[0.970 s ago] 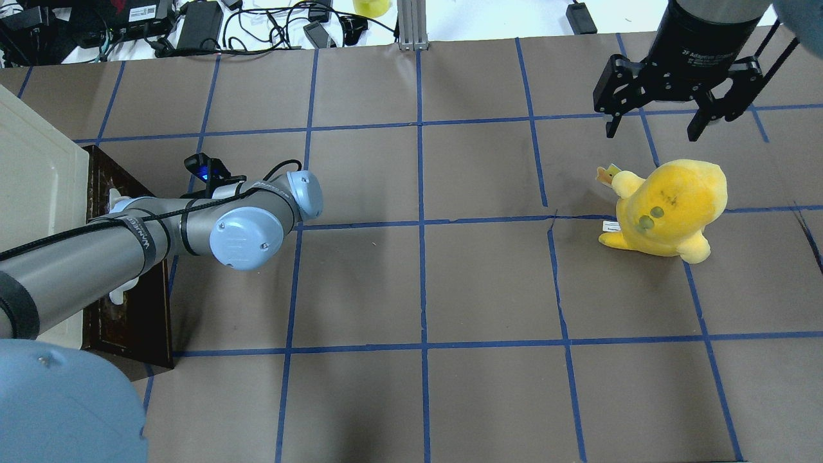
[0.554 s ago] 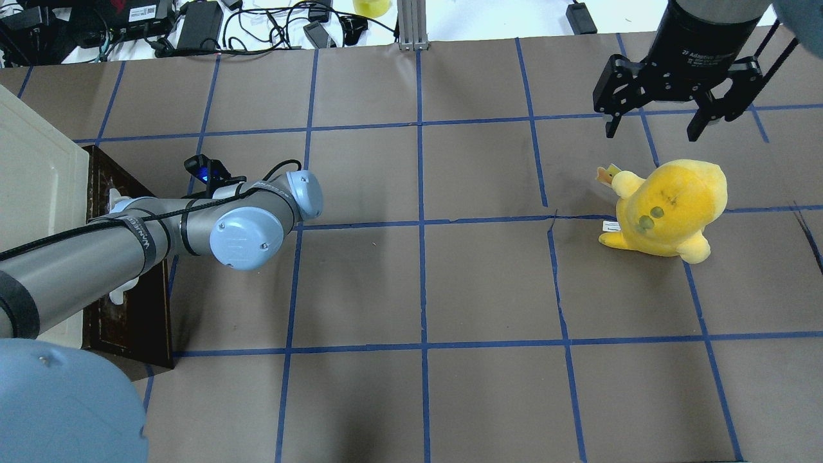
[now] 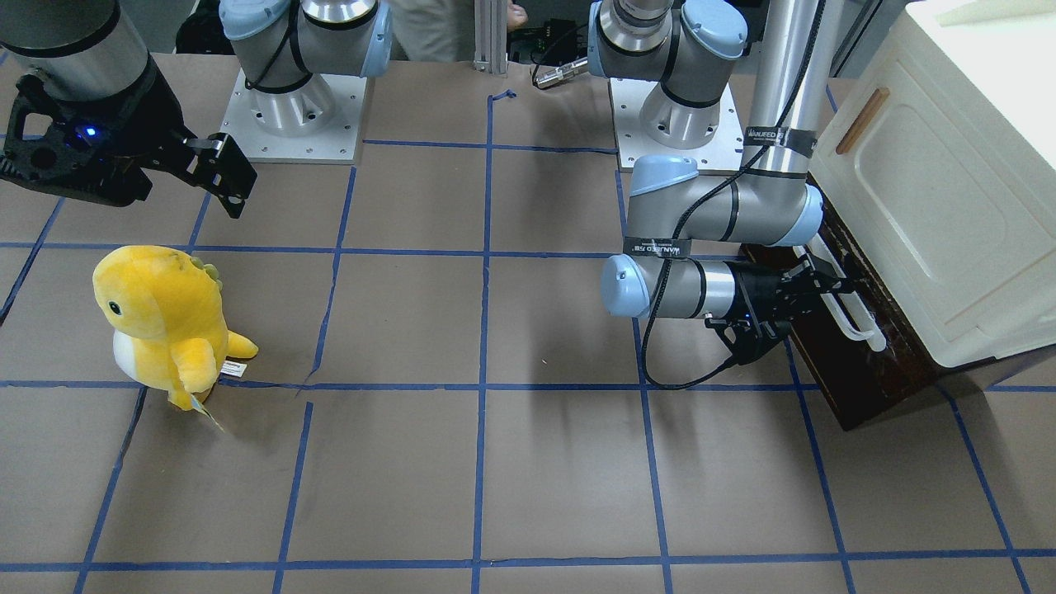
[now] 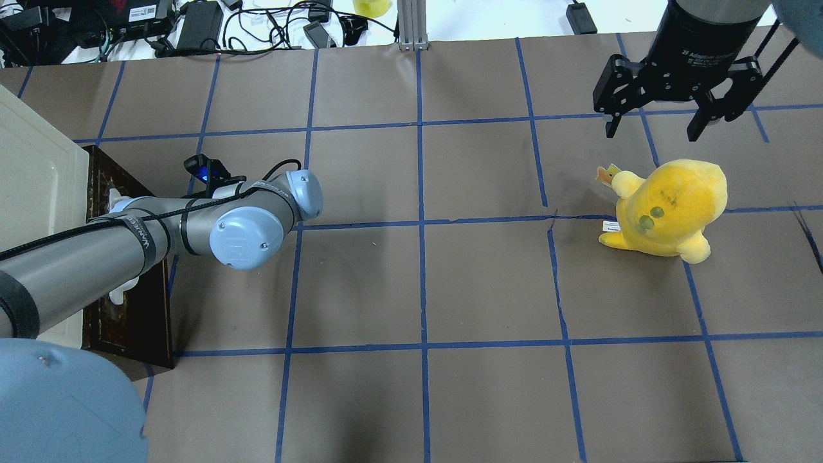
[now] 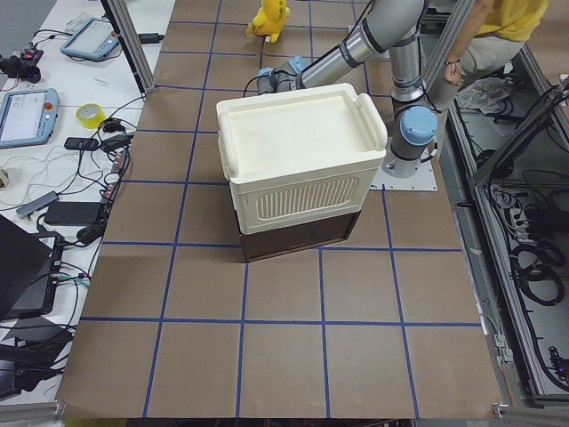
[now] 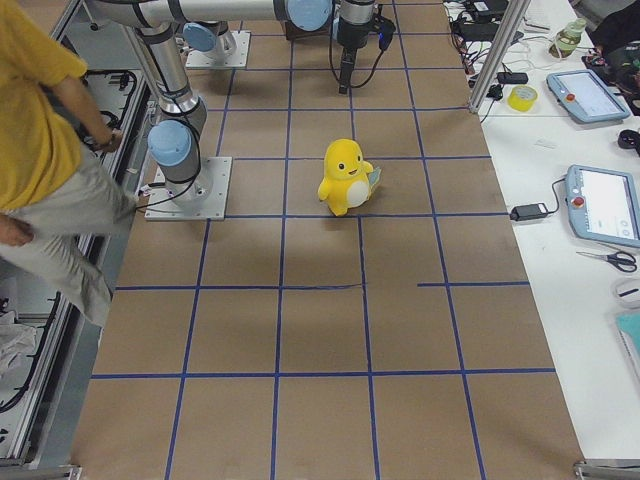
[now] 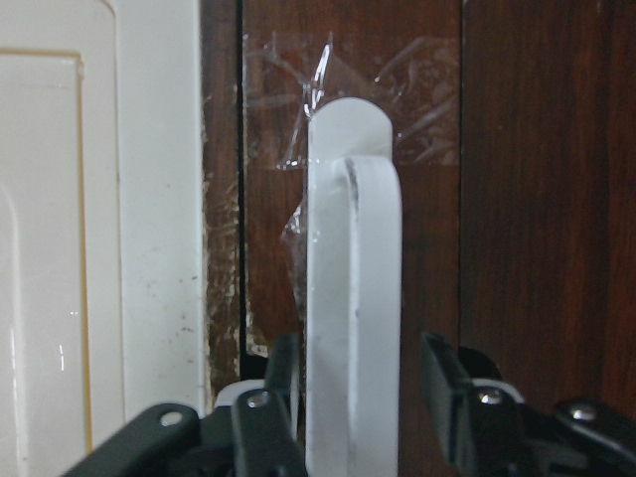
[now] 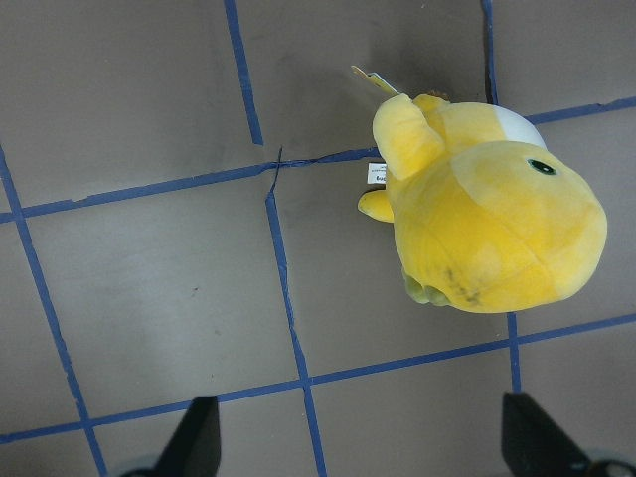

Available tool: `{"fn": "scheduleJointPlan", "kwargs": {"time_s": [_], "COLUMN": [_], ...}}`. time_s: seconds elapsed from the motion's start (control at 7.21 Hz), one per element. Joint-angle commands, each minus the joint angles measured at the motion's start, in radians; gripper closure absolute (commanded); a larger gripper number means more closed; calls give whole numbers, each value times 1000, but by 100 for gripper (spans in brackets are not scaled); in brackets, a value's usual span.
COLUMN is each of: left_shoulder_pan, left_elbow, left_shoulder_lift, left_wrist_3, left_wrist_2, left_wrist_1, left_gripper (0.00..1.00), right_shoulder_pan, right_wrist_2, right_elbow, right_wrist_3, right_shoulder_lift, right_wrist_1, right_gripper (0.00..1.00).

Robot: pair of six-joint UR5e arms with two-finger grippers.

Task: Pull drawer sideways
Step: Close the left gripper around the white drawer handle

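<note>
The drawer's dark brown front (image 3: 858, 363) sits low under the cream-white cabinet (image 3: 949, 206), at the table's left end in the overhead view (image 4: 128, 315). Its white bar handle (image 7: 353, 298) runs up the middle of the left wrist view. My left gripper (image 3: 813, 285) is open, with one finger on each side of the handle; the left finger (image 7: 283, 397) is against it and the right finger (image 7: 442, 397) stands a little off. My right gripper (image 4: 652, 132) is open and empty, hanging above the table far from the drawer.
A yellow plush toy (image 4: 669, 206) stands on the brown mat under my right gripper. Cables and devices (image 4: 193, 26) lie past the far edge. A person (image 6: 50, 150) stands beside the robot's base. The cabinet's panelled door (image 7: 60, 248) is beside the drawer front.
</note>
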Motion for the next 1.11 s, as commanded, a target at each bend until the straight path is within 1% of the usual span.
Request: {"fn": "scheduleJointPlan", "kwargs": {"time_s": [0.0,0.42,0.55,0.69,0.97], "left_shoulder_pan": [0,0,0,-3,-3], "left_elbow": [0,-1,0,-1,2], "left_shoulder_lift": [-2,-8,-9,-9,-9], "left_wrist_3": [-20,-20,-20,-21,-26], "left_wrist_2": [1,1,-1,1,2], "left_wrist_1": [-1,-1,-1,-2,-2], "left_gripper": [58,62,70,81,87], "right_shoulder_pan": [0,0,0,0,-1], "right_wrist_2": [0,0,0,0,0], "right_elbow": [0,0,0,0,0], "right_wrist_3": [0,0,0,0,0], "right_shoulder_lift": [0,0,0,0,0], "right_wrist_1": [0,0,0,0,0], "right_gripper": [0,0,0,0,0]}}
